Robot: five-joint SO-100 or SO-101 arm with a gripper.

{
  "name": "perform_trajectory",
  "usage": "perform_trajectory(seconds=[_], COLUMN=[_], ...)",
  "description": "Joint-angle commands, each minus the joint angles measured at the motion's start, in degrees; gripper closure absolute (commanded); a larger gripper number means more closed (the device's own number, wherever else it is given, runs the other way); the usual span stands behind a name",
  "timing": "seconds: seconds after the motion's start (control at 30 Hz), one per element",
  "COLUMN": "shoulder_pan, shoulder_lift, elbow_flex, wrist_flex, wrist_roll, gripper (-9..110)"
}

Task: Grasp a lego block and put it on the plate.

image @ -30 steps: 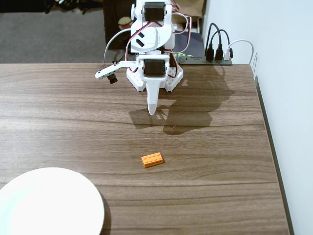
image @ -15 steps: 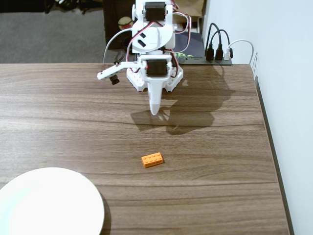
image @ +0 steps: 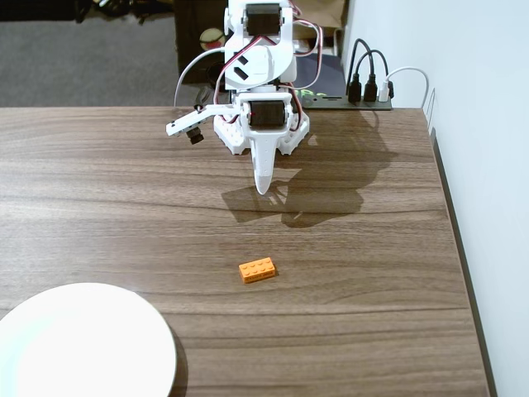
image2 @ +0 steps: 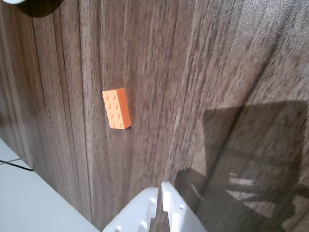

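Observation:
The orange lego block point(image: 257, 270) lies flat on the wooden table, near the middle in the fixed view. In the wrist view the lego block point(image2: 116, 108) sits above and left of the fingertips. The white plate point(image: 83, 341) rests at the bottom left corner of the fixed view; only a sliver of the plate point(image2: 12, 1) shows at the top left of the wrist view. My gripper point(image: 263, 187) points down over the table, well behind the block and apart from it. In the wrist view the gripper point(image2: 160, 189) is shut, with nothing between its fingers.
The arm's white base point(image: 260, 124) stands at the table's far edge. A black power strip with plugs point(image: 368, 91) lies at the back right. A white wall point(image: 488, 165) runs along the table's right edge.
The gripper has shifted slightly to the right in the fixed view. The block and the plate have not moved.

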Motion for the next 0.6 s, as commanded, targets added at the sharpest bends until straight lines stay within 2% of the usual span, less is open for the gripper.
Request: perform_trajectory(seconds=[0.0,0.33,0.57], shoulder_pan=[0.00,2.11,5.27], shoulder_lift=[0.18,-0.53,-12.83], elbow_flex=[-0.18,-0.26,-4.57], wrist_flex=[0.18,-0.26,-7.65], wrist_roll=[-0.09,1.23,0.35], gripper=[101,101,101])
